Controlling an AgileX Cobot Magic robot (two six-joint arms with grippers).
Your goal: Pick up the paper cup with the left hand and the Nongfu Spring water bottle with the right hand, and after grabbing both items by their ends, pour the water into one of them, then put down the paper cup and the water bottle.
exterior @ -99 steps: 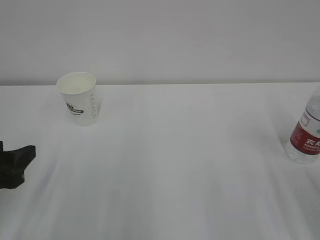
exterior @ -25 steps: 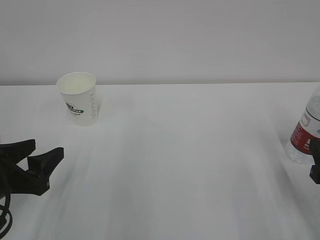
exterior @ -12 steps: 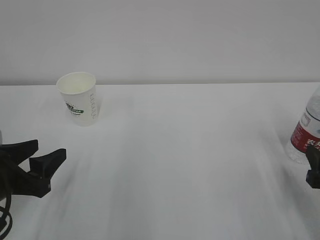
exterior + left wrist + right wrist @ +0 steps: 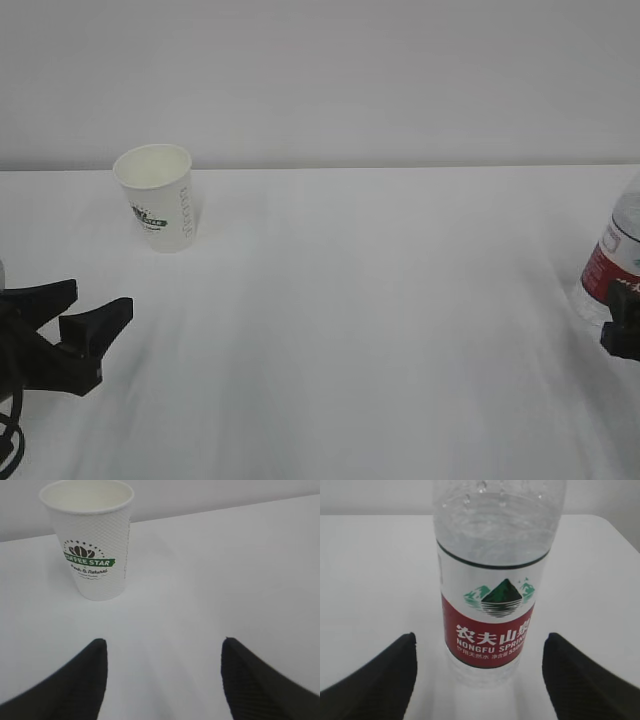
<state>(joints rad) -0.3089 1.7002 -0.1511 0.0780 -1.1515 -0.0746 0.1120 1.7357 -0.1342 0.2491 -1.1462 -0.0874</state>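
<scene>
Exterior view: the paper cup stands upright near the desk's far left edge; the Nongfu Spring water bottle stands at its right edge.

Left wrist view: the left claw is released, short of the cup.

Right wrist view: the right claw is released, its fingers flanking the bottle.

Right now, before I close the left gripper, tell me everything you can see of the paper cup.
The paper cup is small, white and tapered, with a dimpled textured wall, a rolled rim, a dark green "Coffee Star" logo and, in the exterior view, a vertical line of small print. It stands upright on the white table, open mouth up, and its inside looks empty. Nothing touches it: the left gripper is open, short of it, and the cup sits beyond its left fingertip.
</scene>
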